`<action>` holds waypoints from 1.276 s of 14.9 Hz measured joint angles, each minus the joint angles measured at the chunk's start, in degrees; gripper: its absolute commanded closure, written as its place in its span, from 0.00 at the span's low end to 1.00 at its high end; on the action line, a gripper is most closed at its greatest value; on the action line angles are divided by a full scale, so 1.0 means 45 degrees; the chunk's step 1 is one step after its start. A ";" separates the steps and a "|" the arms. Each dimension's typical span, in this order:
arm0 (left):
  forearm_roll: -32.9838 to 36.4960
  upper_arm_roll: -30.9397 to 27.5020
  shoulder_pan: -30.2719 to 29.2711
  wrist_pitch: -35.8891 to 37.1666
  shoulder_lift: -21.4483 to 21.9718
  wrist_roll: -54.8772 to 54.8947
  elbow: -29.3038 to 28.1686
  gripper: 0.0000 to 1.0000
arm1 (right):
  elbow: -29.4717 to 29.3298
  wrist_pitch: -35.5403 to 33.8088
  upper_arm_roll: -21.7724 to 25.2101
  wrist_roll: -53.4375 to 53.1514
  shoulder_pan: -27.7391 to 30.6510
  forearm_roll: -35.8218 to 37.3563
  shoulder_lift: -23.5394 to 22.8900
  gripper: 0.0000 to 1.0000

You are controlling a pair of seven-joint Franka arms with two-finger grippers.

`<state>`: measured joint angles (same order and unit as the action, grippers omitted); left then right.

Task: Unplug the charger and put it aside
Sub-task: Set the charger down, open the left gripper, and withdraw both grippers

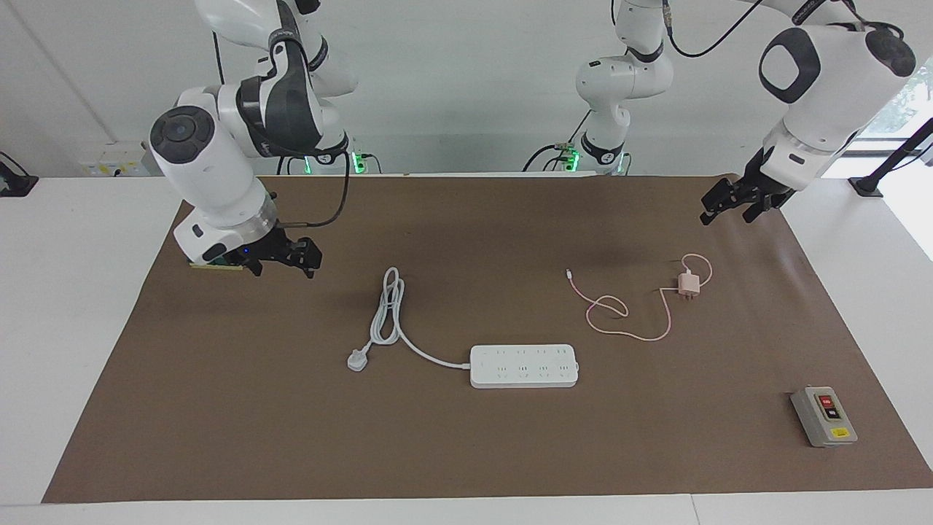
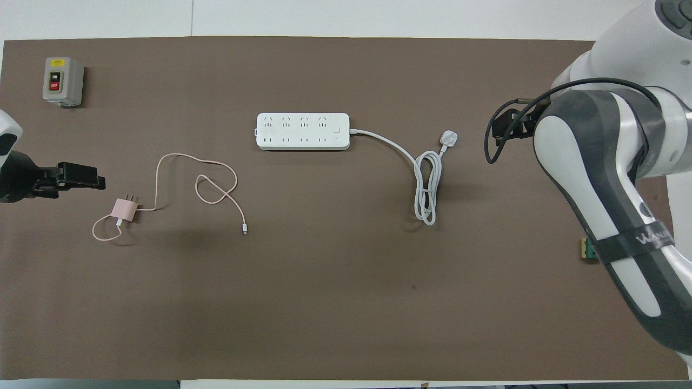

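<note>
Both empty: left end effector (image 1: 731, 205) open over table (image 1: 466, 452) near unplugged charger (image 1: 687, 284); right end effector (image 1: 280, 257) open, raised.

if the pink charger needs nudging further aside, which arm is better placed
Probably the left: the left gripper hangs over the mat near the charger. The right gripper is at the right arm's end, past the power strip.

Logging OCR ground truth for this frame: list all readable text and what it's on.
"ON" and "OFF": on the two buttons of the grey switch box.
"WAN...": partial band lettering on the right arm, cut off by the link's curve.
Yellow label on the switch box: print too small to read.
Power strip, charger: no readable markings.
</note>
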<state>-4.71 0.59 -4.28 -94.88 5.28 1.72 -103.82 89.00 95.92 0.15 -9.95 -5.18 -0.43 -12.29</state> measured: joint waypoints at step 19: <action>0.0800 0.0206 0.0008 0.2645 0.0106 -0.0179 0.2406 0.00 | 0.0216 -0.1634 -0.0002 0.0757 0.0459 0.0065 0.2262 0.00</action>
<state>-1.11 1.51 -4.25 -82.98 5.76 0.91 -92.99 89.97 88.56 0.15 -6.54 -3.12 -0.13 -2.11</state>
